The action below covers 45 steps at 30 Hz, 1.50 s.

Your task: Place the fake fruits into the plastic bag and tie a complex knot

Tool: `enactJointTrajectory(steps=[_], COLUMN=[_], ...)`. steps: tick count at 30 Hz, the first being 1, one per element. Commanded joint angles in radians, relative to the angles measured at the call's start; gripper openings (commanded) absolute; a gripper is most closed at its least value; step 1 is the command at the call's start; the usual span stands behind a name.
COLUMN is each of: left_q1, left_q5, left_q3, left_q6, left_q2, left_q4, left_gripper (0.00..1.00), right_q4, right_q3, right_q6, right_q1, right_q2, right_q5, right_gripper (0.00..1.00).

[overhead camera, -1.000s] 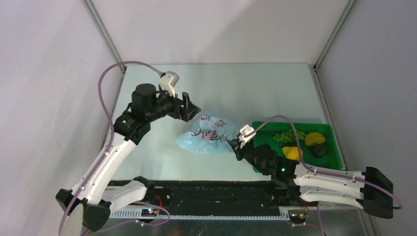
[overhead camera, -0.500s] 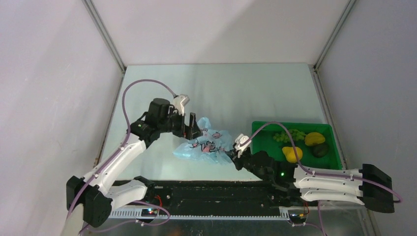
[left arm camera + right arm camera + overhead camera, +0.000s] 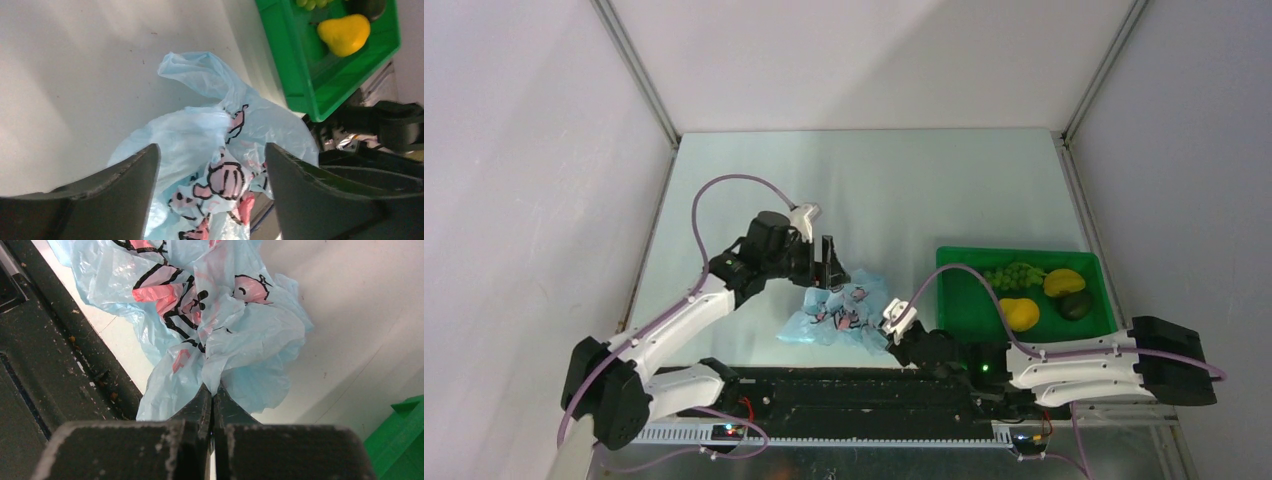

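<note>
Plastic bag (image 3: 839, 315) is pinched by the right gripper (image 3: 212, 390); the opposite rim should be centred between the spread left gripper (image 3: 210, 155).

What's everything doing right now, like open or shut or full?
Crinkly light-blue plastic bag: crumpled on the table, no fruit visible inside.
Left fingers: open, over the bag.
Right fingers: shut, pinching the bag's edge.
Light-green plastic grapes: in the rigid green tray.
Yellow pear-shaped fruit: in that tray too.

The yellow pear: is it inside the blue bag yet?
No, the yellow pear lies in the green tray, well apart from the crumpled plastic bag.
</note>
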Motion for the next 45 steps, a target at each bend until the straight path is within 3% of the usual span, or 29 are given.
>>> enactJointTrajectory(steps=[1, 2, 3, 5, 7, 12, 14, 18, 25, 31, 36, 45], left_q1=[-0.058, -0.063, -0.067, -0.068, -0.068, -0.067, -0.068, -0.069, -0.070, -0.071, -0.071, -0.074], left_q5=[-0.101, -0.114, -0.129, -0.150, -0.167, -0.097, -0.051, -0.041, -0.018, -0.008, 0.005, 0.030], left_q3=[-0.009, -0.010, -0.011, -0.012, -0.004, 0.054, 0.049, -0.001, -0.018, -0.016, -0.021, -0.022], left_q6=[-0.015, -0.012, -0.012, -0.001, 0.033, 0.244, 0.337, 0.398, 0.380, 0.408, 0.426, 0.432], left_q2=[0.013, 0.007, -0.012, -0.072, -0.150, -0.297, -0.351, -0.398, -0.381, -0.382, -0.384, -0.391], left_q4=[0.026, 0.030, 0.038, 0.069, 0.103, 0.165, 0.185, 0.221, 0.164, 0.141, 0.133, 0.133], left_gripper=[0.64, 0.54, 0.33, 0.11, 0.01, 0.00, 0.00, 0.00, 0.00, 0.00, 0.00, 0.00], right_q4=[0.037, 0.037, 0.036, 0.038, 0.028, -0.010, -0.027, -0.064, -0.053, -0.050, -0.205, -0.197], right_q3=[-0.001, -0.001, -0.002, -0.001, 0.002, 0.023, 0.031, 0.050, 0.066, 0.124, 0.248, 0.334], right_q6=[-0.011, -0.012, -0.013, -0.020, -0.033, -0.070, -0.071, -0.044, 0.103, 0.074, 0.117, 0.125], right_q1=[0.022, 0.025, 0.025, 0.025, 0.025, 0.008, -0.012, -0.077, -0.185, -0.235, -0.401, -0.670], right_q2=[0.001, -0.002, -0.008, -0.025, -0.054, -0.195, -0.264, -0.388, -0.457, -0.376, -0.256, -0.100], right_q5=[0.094, 0.108, 0.117, 0.154, 0.190, 0.214, 0.182, 0.082, 0.026, -0.096, -0.406, -0.848], right_gripper=[0.03, 0.05, 0.10, 0.20, 0.34, 0.64, 0.81, 0.94, 0.99, 0.99, 0.94, 0.91])
